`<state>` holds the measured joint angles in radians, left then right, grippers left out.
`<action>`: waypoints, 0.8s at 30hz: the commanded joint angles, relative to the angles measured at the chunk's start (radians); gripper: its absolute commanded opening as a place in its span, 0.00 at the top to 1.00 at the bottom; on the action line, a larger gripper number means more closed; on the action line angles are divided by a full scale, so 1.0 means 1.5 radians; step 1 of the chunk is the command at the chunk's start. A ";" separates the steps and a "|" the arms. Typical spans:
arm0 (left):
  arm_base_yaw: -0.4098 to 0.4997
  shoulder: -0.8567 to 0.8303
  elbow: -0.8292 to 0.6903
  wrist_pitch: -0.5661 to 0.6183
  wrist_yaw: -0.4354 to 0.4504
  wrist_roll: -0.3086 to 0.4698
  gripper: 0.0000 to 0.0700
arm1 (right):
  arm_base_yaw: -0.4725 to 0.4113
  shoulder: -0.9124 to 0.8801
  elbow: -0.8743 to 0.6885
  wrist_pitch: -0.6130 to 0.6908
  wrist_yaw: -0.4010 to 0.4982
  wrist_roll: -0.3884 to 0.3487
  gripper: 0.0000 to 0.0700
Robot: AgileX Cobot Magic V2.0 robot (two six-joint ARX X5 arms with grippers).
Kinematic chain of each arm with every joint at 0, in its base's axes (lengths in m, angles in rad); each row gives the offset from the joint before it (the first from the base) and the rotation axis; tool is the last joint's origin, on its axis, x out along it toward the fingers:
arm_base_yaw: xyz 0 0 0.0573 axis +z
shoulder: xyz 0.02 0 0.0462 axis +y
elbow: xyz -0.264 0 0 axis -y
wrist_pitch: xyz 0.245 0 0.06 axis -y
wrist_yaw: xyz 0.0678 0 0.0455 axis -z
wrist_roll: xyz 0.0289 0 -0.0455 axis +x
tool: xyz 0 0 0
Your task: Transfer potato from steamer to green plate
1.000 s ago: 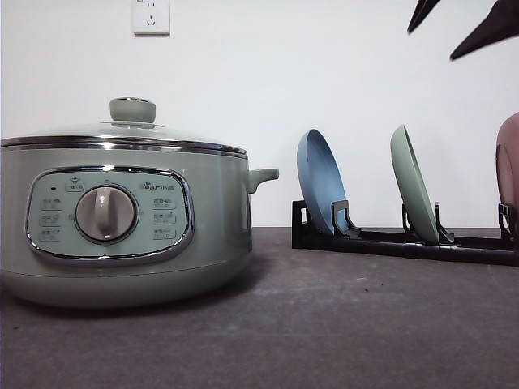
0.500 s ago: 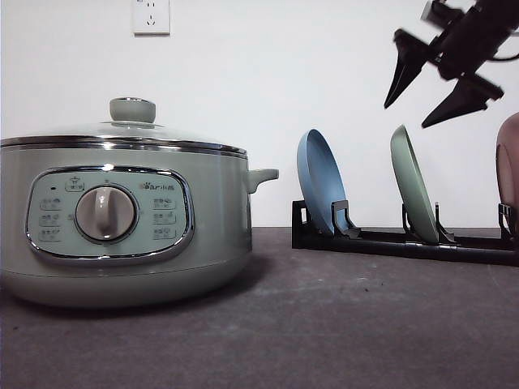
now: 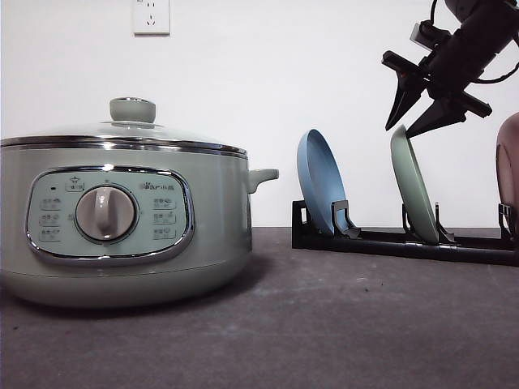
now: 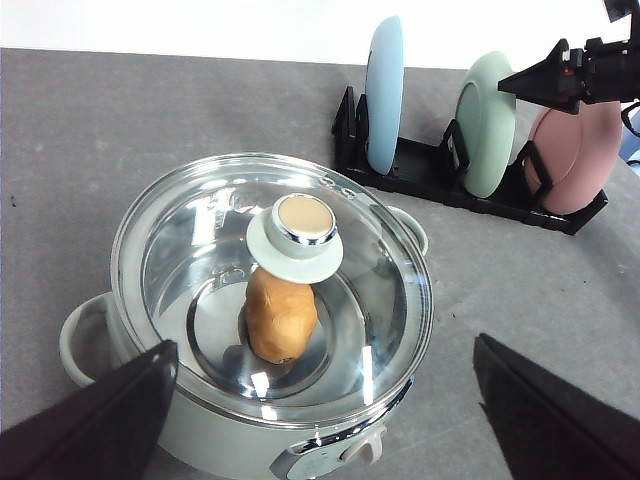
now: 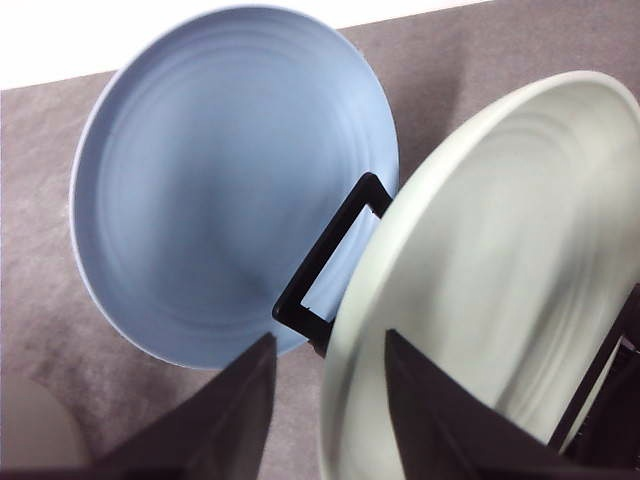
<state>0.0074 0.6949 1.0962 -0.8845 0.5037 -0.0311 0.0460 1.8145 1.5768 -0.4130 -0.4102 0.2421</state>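
**Under the glass lid: potato in the steamer**

Below the left gripper [image 4: 320, 400], its fingers spread wide, the potato [image 4: 280, 315] lies inside the steamer [image 3: 122, 219]. The right gripper [image 3: 418, 117], fingers apart, hovers astride the upright green plate's [image 3: 413, 190] top rim.

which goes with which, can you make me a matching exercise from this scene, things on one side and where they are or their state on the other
Things:
1. potato
2. green plate
3. blue plate
4. right gripper

Places or states:
A. standing in the rack slot nearest the steamer
B. open, just above a plate's upper rim
C. under the glass lid
D. upright in the rack's middle slot

Pairs: 1-C, 2-D, 3-A, 4-B
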 commanded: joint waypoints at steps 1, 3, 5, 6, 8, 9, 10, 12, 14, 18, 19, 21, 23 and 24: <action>-0.002 0.004 0.015 0.006 0.004 0.011 0.14 | 0.002 0.016 0.015 0.006 0.008 0.009 0.75; -0.002 0.004 0.015 0.006 0.004 0.011 0.14 | 0.002 0.016 0.015 0.005 0.013 0.009 0.80; -0.002 0.004 0.015 0.006 0.004 0.011 0.14 | 0.002 0.016 0.015 0.003 0.013 0.009 0.82; -0.002 0.004 0.015 0.006 0.004 0.011 0.14 | 0.002 0.017 0.015 0.002 0.013 0.009 0.82; -0.002 0.004 0.015 0.006 0.004 0.011 0.14 | 0.002 0.017 0.015 0.000 0.013 0.009 0.85; -0.002 0.004 0.015 0.006 0.004 0.011 0.15 | 0.002 0.017 0.015 -0.001 0.013 0.009 0.88; -0.002 0.004 0.015 0.006 0.004 0.011 0.15 | 0.002 0.017 0.015 -0.002 0.013 0.009 0.93; -0.002 0.004 0.015 0.006 0.004 0.011 0.15 | 0.002 0.017 0.015 -0.002 0.013 0.009 0.98; -0.002 0.004 0.015 0.006 0.004 0.011 0.15 | 0.002 0.017 0.015 -0.004 0.013 0.009 0.99; -0.002 0.004 0.015 0.006 0.004 0.011 0.15 | 0.002 0.017 0.015 -0.004 0.013 0.010 0.99; -0.002 0.004 0.015 0.006 0.004 0.011 0.15 | 0.002 0.017 0.015 -0.004 0.012 0.011 0.99; -0.002 0.004 0.015 0.006 0.004 0.011 0.15 | 0.002 0.016 0.015 -0.001 0.011 0.014 0.99; -0.002 0.004 0.015 0.006 0.004 0.011 0.15 | 0.002 0.013 0.015 0.003 0.002 0.014 0.99; -0.002 0.004 0.015 0.006 0.004 0.011 0.15 | 0.002 0.010 0.016 0.006 -0.005 0.014 0.99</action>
<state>0.0074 0.6949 1.0962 -0.8852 0.5037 -0.0311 0.0467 1.8149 1.5768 -0.4261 -0.4085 0.2622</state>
